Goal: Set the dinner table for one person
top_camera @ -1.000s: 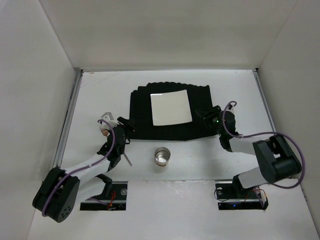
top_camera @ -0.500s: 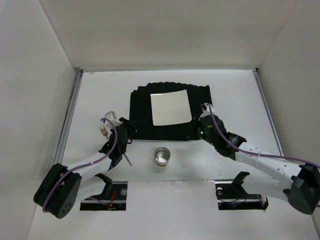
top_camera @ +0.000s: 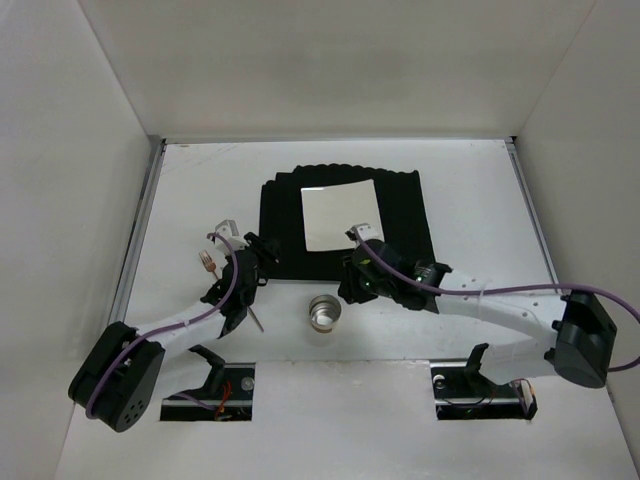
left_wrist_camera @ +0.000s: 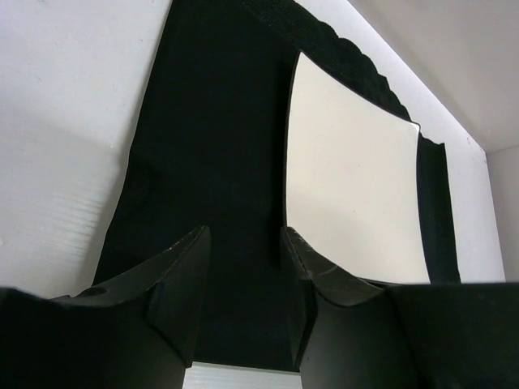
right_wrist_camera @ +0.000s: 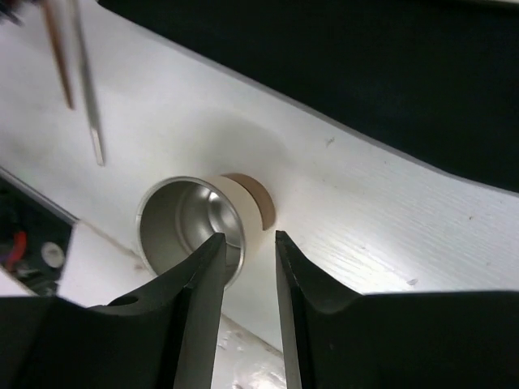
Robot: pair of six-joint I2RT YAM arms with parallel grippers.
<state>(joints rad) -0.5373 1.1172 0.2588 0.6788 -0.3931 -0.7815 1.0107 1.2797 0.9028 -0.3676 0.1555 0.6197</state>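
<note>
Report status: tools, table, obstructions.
Left tool open, over black mat. Right tool open, at steel cup. Dinner table: plate on mat. Cup unobstructed.

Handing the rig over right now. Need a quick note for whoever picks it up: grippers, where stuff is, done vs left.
Left gripper: open, empty, over the near edge of the mat, pointed toward the plate.
Right gripper: open, lined up on the rim of the cup, no grip visible.
Things: the mat lies flat mid-table with the plate on it. The cup stands upright on bare table in front of the mat.
Done: mat and plate are set.
Left: probably grasp the cup and stand it beside the plate. No cutlery is on the mat. A thin rod shows by the left arm; can't tell what it is.
</note>
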